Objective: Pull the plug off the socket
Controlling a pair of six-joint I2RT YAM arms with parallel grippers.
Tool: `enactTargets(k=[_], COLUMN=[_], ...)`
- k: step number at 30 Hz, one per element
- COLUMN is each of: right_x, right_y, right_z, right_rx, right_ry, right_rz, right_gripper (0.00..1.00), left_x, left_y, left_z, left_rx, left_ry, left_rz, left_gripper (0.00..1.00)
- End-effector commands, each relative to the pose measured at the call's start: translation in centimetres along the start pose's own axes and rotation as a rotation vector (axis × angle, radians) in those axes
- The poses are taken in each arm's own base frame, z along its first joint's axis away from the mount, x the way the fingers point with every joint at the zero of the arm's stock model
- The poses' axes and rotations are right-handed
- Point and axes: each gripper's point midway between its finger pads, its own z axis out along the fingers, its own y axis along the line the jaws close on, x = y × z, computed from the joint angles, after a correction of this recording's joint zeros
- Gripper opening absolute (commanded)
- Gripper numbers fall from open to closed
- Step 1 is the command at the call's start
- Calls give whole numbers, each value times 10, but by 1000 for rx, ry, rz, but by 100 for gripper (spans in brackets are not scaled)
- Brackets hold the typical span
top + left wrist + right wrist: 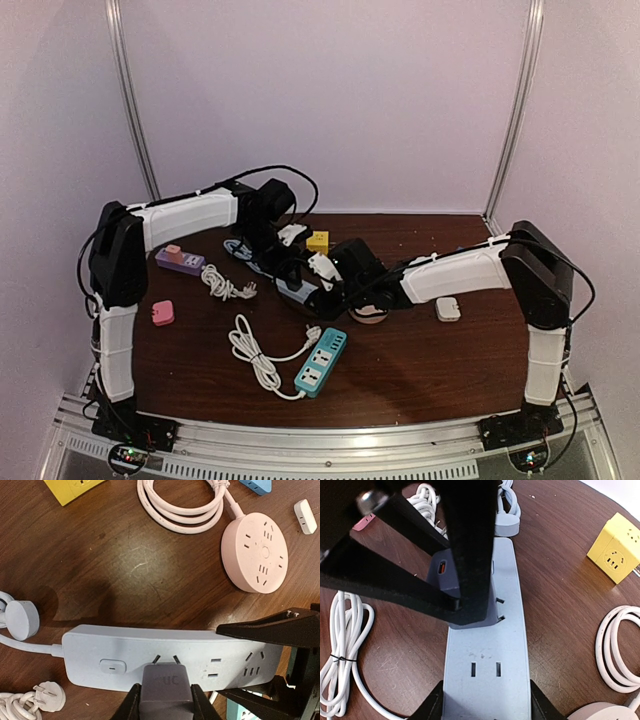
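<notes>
A pale blue socket strip (125,650) (485,680) (293,287) lies on the dark wooden table. A grey plug (166,687) (445,572) stands over it, with two empty slots beside it in the strip's face. My left gripper (165,702) (300,262) is shut on the plug's sides. My right gripper (485,707) (338,288) is shut across the strip's end, one finger (272,629) on each long edge. In the right wrist view the left gripper's black fingers (465,555) hide most of the plug.
Near the strip lie a round pink socket (255,552) with its coiled cable, a yellow cube socket (615,555) (318,240) and a small white adapter (448,309). A teal strip (322,365) with a white cable (255,355), a purple strip (180,260) and a pink block (162,313) sit nearer the front and left.
</notes>
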Motion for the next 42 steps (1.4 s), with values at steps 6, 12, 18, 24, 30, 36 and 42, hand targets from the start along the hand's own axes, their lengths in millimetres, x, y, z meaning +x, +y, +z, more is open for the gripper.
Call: enactTargets(k=[6, 12, 18, 24, 30, 36, 42], right_x=[95, 97, 97, 102, 98, 89, 64], right_y=[-56, -59, -59, -61, -62, -53, -37], right_z=[6, 8, 7, 7, 7, 13, 7], right_rx=[235, 234, 237, 252, 259, 210, 126], right_ry=[312, 322, 315, 317, 300, 278, 227], right_rz=[43, 49, 49, 46, 57, 79, 106], right_gripper=[0, 0, 0, 0, 0, 5, 43], left_x=[4, 2, -2, -13, -10, -32, -57], left_y=[-2, -1, 8, 12, 12, 34, 60], left_z=[-22, -34, -39, -47, -39, -58, -78], left_rx=[-109, -194, -115, -135, -157, -176, -164], left_ry=[1, -14, -17, -50, -42, -146, -267], left_rz=[-7, 38, -6, 15, -9, -101, -206], left_gripper=[16, 17, 18, 18, 19, 20, 19])
